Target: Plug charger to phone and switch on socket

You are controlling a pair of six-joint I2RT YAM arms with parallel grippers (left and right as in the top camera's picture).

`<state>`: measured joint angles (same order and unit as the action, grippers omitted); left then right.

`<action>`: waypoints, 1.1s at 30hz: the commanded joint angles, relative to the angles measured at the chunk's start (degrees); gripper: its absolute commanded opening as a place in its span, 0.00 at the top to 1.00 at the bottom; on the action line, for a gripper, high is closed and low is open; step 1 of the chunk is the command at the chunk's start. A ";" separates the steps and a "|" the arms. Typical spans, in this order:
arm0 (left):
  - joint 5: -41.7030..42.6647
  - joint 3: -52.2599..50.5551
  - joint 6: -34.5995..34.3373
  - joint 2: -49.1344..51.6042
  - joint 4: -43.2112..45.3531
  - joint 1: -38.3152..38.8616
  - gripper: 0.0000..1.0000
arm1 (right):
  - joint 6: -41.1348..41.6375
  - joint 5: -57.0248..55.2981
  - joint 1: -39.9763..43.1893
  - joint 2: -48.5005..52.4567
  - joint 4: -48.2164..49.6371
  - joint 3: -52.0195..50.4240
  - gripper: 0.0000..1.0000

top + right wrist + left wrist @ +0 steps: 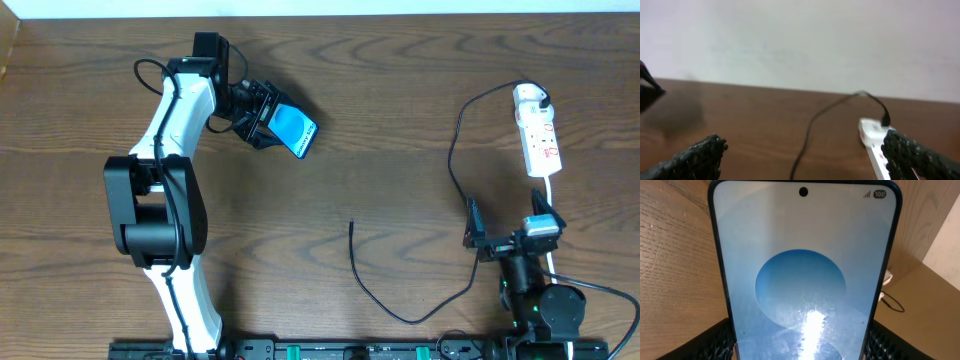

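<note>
The left fingers (717, 341) are clamped on the phone (297, 130), one on each long edge near its lower end. In the overhead view the phone sits in the upper left part of the frame, tilted, its bright blue screen facing up and to the right. In the left wrist view the screen fills the middle of the frame, with a lighter blue circle at its middle and the camera hole at the top edge.

The right fingers (697, 159) stand wide apart and hold nothing. They hover well above the tabletop in the lower right of the overhead frame, just below the power strip (537, 135).

The strip lies on the tabletop (400, 100) at the upper right, its long side running up and down the frame, with its white cord leading down past the right fingers. The red marks on it are too small to read.

The charger (452, 150) has its white plug head at the top end of the strip. Its thin black cable curves left and down, passes just beside the right fingers, loops along the bottom of the frame and ends at the free tip near the middle of the tabletop. The tip is well apart from the phone and touches nothing else.
</note>
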<state>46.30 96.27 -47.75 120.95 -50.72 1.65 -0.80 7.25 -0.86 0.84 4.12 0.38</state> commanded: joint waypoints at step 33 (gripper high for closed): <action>0.76 0.17 0.98 -2.78 -0.17 -0.07 0.93 | 27.02 27.89 -0.11 55.58 -10.49 40.89 0.01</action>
<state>46.13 96.23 -47.72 120.95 -50.74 1.65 23.00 27.75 -0.86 51.79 -7.46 39.77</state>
